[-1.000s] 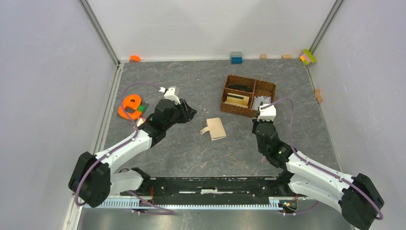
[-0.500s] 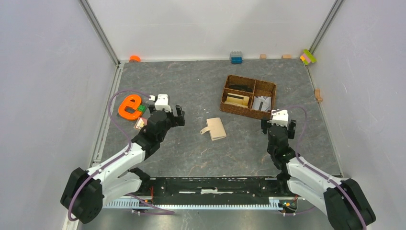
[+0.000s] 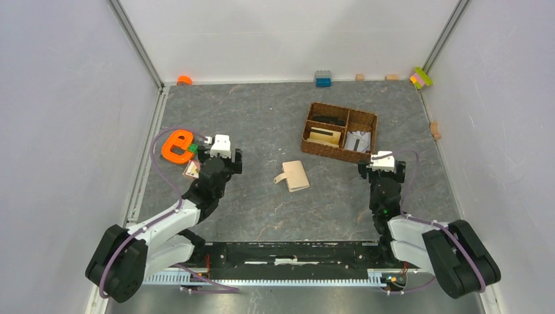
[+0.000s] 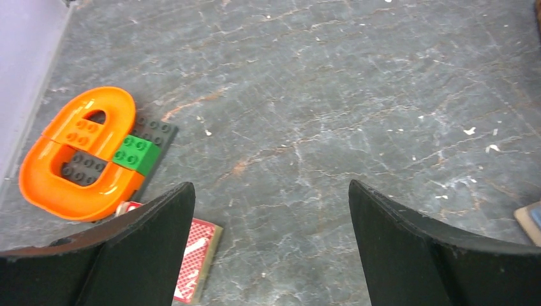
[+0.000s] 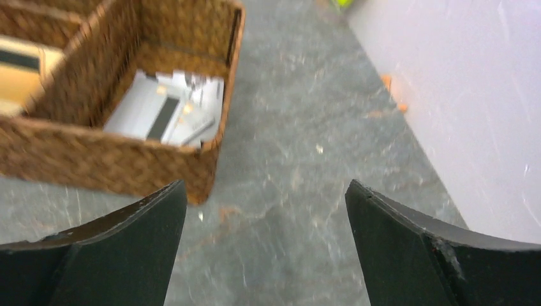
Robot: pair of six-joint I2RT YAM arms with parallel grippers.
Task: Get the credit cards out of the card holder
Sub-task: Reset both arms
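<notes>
A grey, marbled worktop (image 3: 262, 118) is enclosed by pale walls (image 3: 65, 98) on three sides. The card holder (image 3: 292, 175), a beige-tan folded wallet with its small tab turned to the left, is seen lying flat near the middle of the worktop, between the two arms and well apart from both.

The left gripper (image 4: 268, 191) is held spread wide over bare worktop at the left side, and nothing is grasped between its fingers. A card (image 4: 194, 255) with a red patterned face is seen lying flat just beside the left finger, partly hidden by it in the wrist view. Just beyond the card an orange letter-shaped toy (image 4: 76, 156) is found, with a green brick (image 4: 135, 155) set against its right side on a dark grey plate.

The right gripper (image 5: 265, 185) is likewise spread wide and nothing is held in it; it is placed near the front right corner of a brown wicker basket (image 5: 121, 162), apart from the wall of it. In the basket's right compartment pale grey flat pieces (image 5: 163, 115) with a dark stripe are seen lying; whether these are cards cannot be told. A cream-coloured flat thing (image 3: 325, 136) is seen in the front left compartment. A few small coloured blocks (image 3: 322, 78) are scattered along the far wall.
</notes>
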